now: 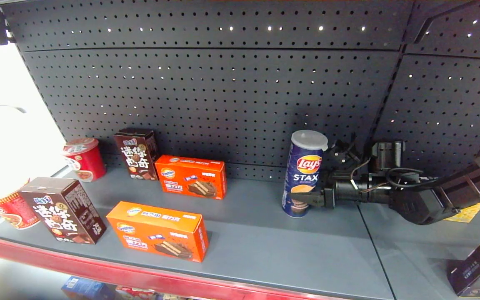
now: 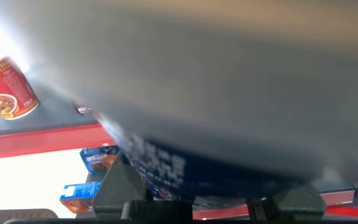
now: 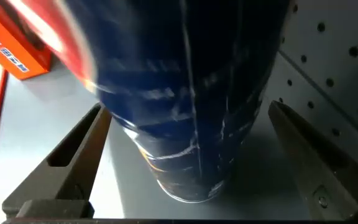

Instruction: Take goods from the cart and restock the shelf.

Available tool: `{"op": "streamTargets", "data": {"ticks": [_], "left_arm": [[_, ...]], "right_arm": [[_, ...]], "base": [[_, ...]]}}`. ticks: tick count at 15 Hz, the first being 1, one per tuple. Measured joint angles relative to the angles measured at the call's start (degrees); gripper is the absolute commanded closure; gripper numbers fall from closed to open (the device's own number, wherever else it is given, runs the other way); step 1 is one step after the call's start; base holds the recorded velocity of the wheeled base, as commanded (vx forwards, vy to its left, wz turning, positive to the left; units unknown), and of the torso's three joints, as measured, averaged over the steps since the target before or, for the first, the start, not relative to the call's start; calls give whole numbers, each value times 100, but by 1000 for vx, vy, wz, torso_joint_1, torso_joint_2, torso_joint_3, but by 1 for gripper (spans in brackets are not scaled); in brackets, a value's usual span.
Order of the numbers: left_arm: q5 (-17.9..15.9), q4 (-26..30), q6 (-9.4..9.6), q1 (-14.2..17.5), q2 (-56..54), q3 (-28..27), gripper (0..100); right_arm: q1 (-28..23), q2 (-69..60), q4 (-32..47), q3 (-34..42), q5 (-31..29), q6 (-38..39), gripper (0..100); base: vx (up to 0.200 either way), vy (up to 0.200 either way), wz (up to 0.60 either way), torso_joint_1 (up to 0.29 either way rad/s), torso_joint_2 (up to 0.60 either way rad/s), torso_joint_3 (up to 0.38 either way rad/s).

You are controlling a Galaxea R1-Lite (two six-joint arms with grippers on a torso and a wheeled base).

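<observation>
A dark blue chips can (image 1: pixel 303 173) with a clear lid stands upright on the grey shelf (image 1: pixel 256 246), near the pegboard back. My right gripper (image 1: pixel 306 199) reaches in from the right at the can's lower part. In the right wrist view the can (image 3: pixel 191 93) sits between the fingers (image 3: pixel 73 155), with a gap on each side, so the gripper (image 3: pixel 191 143) is open. My left gripper (image 2: pixel 204 199) is below the shelf's red front edge (image 2: pixel 42 140), shut on a dark blue package (image 2: pixel 166 168) that looms blurred close to the camera.
On the shelf's left are two orange cake boxes (image 1: pixel 158 230) (image 1: pixel 191 176), two brown boxes (image 1: pixel 63 209) (image 1: pixel 137 153) and two red cup noodles (image 1: pixel 82 158) (image 1: pixel 13 210). A dark box (image 1: pixel 477 268) lies at front right. Bare shelf stretches in front of the can.
</observation>
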Motion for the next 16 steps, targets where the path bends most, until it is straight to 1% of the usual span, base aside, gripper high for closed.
{"op": "streamTargets", "data": {"ticks": [1, 3, 7, 11, 12, 16], "left_arm": [[0, 0, 0, 7, 0, 0, 100], [0, 0, 0, 9, -4, 0, 100], [0, 0, 0, 5, -15, 41, 100], [-9, 0, 0, -2, -22, 77, 100], [-9, 0, 1, 0, -24, 77, 100], [-9, 0, 1, 0, -28, 79, 100]], "right_arm": [[5, 27, -11, -4, -16, 9, 0], [33, -23, 5, 38, -260, 6, 0], [132, -472, 22, 488, -451, 9, 0], [177, -684, 20, 672, -496, 28, 0], [176, -675, 11, 672, -495, 28, 100], [157, -533, -2, 516, -564, 44, 100]], "base": [[0, 0, 0, 0, 0, 0], [0, 0, 0, 0, 0, 0], [0, 0, 0, 0, 0, 0], [0, 0, 0, 0, 0, 0], [0, 0, 0, 0, 0, 0], [0, 0, 0, 0, 0, 0]]}}
